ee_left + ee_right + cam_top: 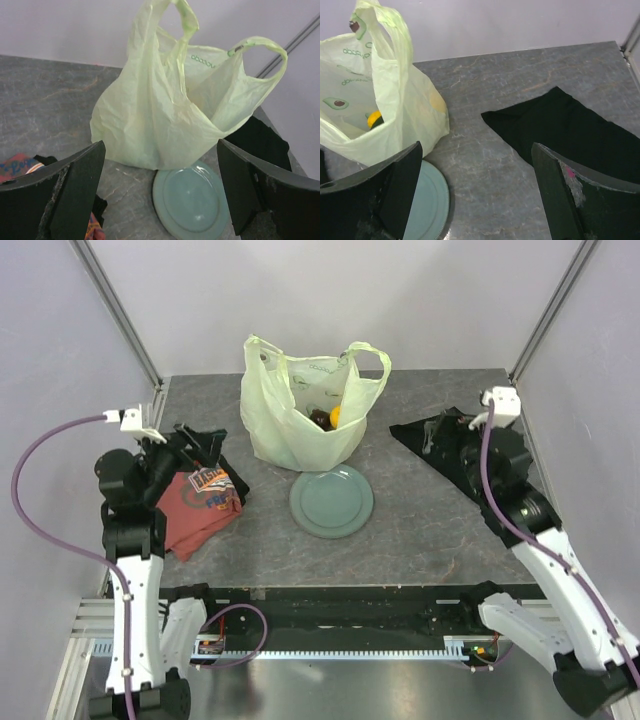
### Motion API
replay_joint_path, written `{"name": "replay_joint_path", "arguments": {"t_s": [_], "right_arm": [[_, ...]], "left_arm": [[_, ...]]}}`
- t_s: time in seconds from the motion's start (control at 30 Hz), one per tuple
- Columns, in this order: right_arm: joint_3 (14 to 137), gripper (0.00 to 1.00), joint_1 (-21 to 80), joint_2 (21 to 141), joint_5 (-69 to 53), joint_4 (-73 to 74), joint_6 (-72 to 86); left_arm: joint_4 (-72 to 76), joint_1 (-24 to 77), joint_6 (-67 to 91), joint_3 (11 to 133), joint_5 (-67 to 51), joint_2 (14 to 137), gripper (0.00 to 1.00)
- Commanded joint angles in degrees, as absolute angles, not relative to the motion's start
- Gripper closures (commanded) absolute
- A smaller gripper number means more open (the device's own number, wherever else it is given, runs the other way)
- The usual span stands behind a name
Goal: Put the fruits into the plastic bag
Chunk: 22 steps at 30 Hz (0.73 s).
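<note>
The fruits [335, 417] sit inside the plastic bag [300, 430], upright at the back of the counter [430, 530]. Left end effector [160, 145] and right end effector [476, 145] both gape, holding nothing. It looks flimsy and slippery, so grab a loop handle [368, 352].

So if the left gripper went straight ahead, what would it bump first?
Probably the bag, dead ahead of the open left gripper. The plate lies lower, just before it, so I can't be sure.
</note>
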<state>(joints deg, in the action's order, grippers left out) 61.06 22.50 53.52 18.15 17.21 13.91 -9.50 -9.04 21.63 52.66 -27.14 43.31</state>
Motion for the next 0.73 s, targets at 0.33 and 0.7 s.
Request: {"name": "replay_joint_path", "arguments": {"t_s": [0.33, 0.7], "right_arm": [[45.9, 0.02, 22.6, 41.0, 23.0, 20.5, 16.8], [45.1, 0.03, 22.6, 40.7, 23.6, 20.6, 16.6]], "left_arm": [[-19.0, -8.1, 14.6, 46.4, -22.9, 31.7, 0.01], [-20.7, -8.0, 13.0, 46.9, -22.1, 31.6, 0.01]]}}
